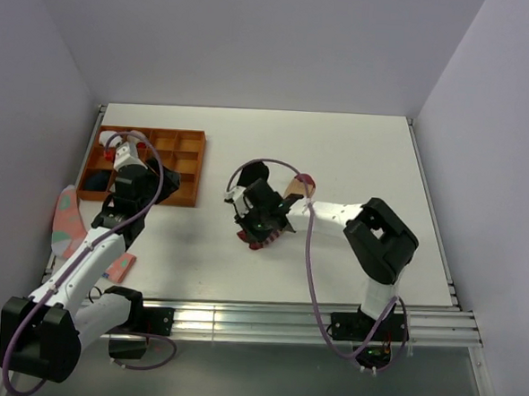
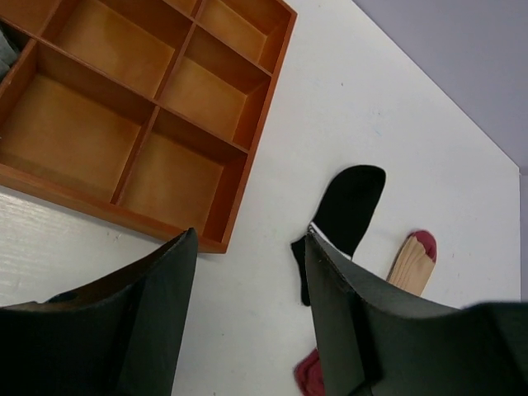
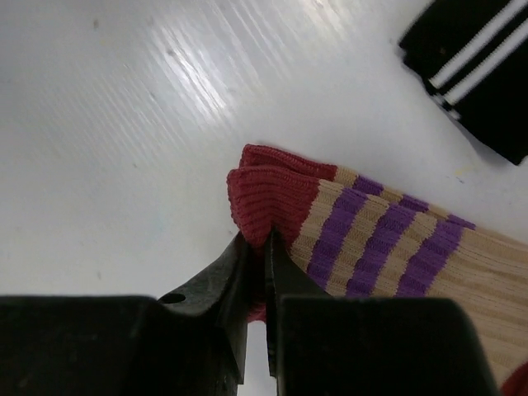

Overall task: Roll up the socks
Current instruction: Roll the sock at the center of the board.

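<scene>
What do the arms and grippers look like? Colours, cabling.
The left arm and right arm have white links with bulky black joint housings. A purple cable loops loosely along each. The left gripper and right gripper have matte black, wedge-shaped jaws. No markings visible.

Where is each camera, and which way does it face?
Top external: above and behind the bases, looking down on the table, the left arm and right arm showing.
Left wrist: on the left arm, looking past its open jaws at the wooden tray, black sock and tan sock.
Right wrist: low over the table, jaws pinching the tan sock's maroon end.
Both wrist views share both socks.
</scene>
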### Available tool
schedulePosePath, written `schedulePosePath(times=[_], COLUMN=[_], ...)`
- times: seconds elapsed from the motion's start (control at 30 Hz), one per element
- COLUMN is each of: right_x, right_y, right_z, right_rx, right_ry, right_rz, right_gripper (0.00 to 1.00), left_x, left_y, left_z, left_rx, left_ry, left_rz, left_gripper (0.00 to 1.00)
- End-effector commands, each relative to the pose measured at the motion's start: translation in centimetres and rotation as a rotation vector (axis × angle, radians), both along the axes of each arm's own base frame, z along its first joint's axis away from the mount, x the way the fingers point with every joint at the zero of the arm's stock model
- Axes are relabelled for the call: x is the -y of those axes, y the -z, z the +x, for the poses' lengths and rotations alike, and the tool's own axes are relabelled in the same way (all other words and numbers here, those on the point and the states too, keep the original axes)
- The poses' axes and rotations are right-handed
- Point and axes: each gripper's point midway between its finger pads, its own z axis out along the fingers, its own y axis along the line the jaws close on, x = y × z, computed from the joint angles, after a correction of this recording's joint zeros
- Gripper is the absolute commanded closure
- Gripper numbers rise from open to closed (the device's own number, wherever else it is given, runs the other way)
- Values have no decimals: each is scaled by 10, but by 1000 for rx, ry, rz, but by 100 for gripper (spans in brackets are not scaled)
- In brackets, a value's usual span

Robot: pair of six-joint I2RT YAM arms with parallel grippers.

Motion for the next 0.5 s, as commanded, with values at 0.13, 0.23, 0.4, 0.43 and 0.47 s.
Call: schedulePosePath(times=[0.13,0.23,0.4,0.43,0.47], right_x=[39,49,72,70,76], right_y=[-38,-53,-59,-64,-66], right_z=[-30,-45,-59,-56,-60], right_rx=[-183,-237,-400,-392,-439], right_ry=[-364,-514,-618,-652,-642], right_rz=[151,194,228,263,276], right_gripper=[95,95,98,99,99], left_x=[14,29,73,93,104], left_y=[-2,-6,-26,-27,-25], left_z=[-1,-6,-19,-25,-29], left_rx=[93,158,327,354,364], left_ry=[87,153,306,375,420], left_rz=[-8,-12,23,38,45], left_gripper=[44,48,50,50,50])
